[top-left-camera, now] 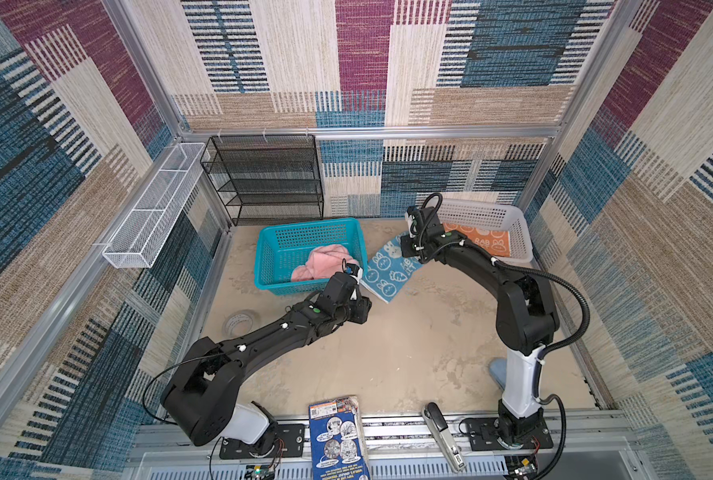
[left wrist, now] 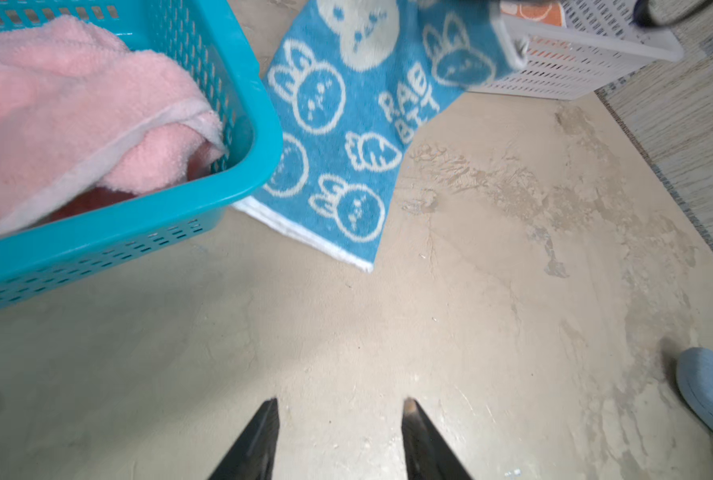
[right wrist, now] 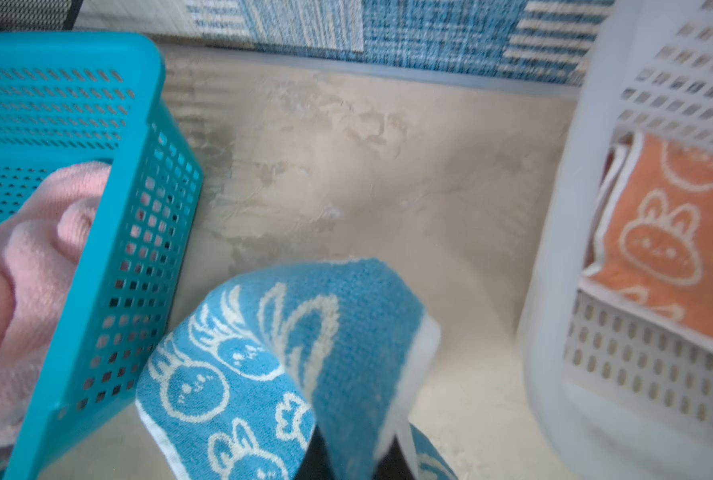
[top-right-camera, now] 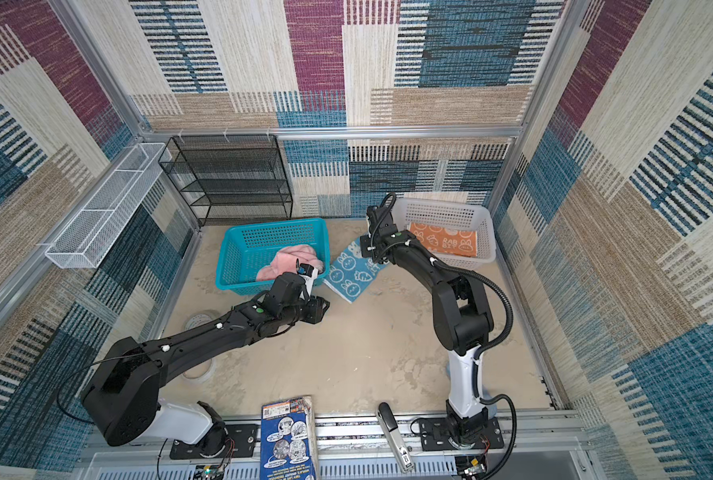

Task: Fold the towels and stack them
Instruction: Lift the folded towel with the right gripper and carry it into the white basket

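- White wire tray [top-left-camera: 151,208]: fixed to the left wall, above the counter [top-left-camera: 409,345].
- Black mesh shelf [top-left-camera: 263,178]: stands at the back wall, just behind the teal basket.
- Tape roll [top-left-camera: 240,322]: lies flat on the counter, near the left arm's forearm.
- Teal basket [top-left-camera: 309,223]: sits on the counter, left of centre.
- Pink towel [top-left-camera: 321,262]: lies bunched and unfolded inside the teal basket, toward its near right corner.
- Left arm [top-left-camera: 263,336]: reaches to the teal basket's near right corner. The left jaws stand parted over bare counter and hold nothing.
- Blue towel [top-left-camera: 382,272]: lies on the counter between the two baskets, print side up. Its near end rests flat and its far end is raised.
- Right arm [top-left-camera: 525,307]: reaches to the far end of the blue towel. In the right wrist view the right jaws are closed on an edge of that towel.
- White basket [top-left-camera: 483,218]: sits at the back right of the counter.
- Orange towel [top-left-camera: 481,243]: lies folded flat inside the white basket.
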Robot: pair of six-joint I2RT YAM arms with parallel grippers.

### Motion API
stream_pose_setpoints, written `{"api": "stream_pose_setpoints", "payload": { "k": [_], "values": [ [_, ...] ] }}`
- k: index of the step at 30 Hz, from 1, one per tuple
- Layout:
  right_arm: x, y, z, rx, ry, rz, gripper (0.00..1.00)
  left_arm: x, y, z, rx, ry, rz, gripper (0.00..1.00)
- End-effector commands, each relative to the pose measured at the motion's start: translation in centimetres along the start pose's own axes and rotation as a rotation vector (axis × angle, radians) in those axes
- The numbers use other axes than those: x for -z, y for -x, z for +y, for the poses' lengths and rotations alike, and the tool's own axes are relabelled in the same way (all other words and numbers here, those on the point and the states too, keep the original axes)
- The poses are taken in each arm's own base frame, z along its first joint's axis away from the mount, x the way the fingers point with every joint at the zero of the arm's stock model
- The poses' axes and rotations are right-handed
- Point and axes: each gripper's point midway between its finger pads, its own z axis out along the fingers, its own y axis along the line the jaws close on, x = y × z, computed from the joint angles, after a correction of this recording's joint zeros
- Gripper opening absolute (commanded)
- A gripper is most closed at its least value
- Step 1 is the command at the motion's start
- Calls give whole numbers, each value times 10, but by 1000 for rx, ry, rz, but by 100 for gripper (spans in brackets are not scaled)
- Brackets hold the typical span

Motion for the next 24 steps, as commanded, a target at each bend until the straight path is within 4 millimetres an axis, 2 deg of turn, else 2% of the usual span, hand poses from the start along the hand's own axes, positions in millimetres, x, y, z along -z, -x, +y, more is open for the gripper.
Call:
{"api": "stream_pose_setpoints", "payload": {
  "k": [1,9,13,17,24],
  "values": [
    [-2,12,-19,23,-44,30,0,4,-3,9,-29,44,1,52],
    [-5,52,-85,-53,-137,-7,0,7,-3,13,-38,66,-3,52],
    [-1,62,-121,-84,-213,-28,0,7,-5,14,-40,70,3,52],
    [0,59,-161,-117,-295,-33,0,7,-6,15,-42,72,9,52],
    [-1,37,-217,-152,-403,-4,0,9,-3,16,-45,83,10,52]
  ]
}}
